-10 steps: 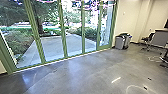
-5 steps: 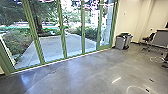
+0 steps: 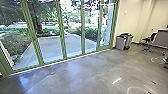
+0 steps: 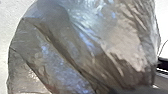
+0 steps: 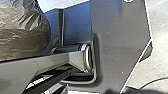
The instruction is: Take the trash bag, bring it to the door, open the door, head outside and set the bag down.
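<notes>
Office interior, ground level, beside a paved outdoor path.
Floor [image 3: 75, 80]: smooth grey, polished, concrete in look, catching daylight. One side: tall glass panels in green frames [image 3: 61, 30], giving onto a pale paved path [image 3: 50, 48], bushes [image 3: 15, 41] and a tree trunk [image 3: 37, 23]. Adjoining: plain cream wall [image 3: 130, 22], with grey bins [image 3: 120, 43] near the corner. Furnishings: dark office chair [image 3: 149, 39] on a splayed base, next to a grey desk-like piece [image 3: 162, 39].
</notes>
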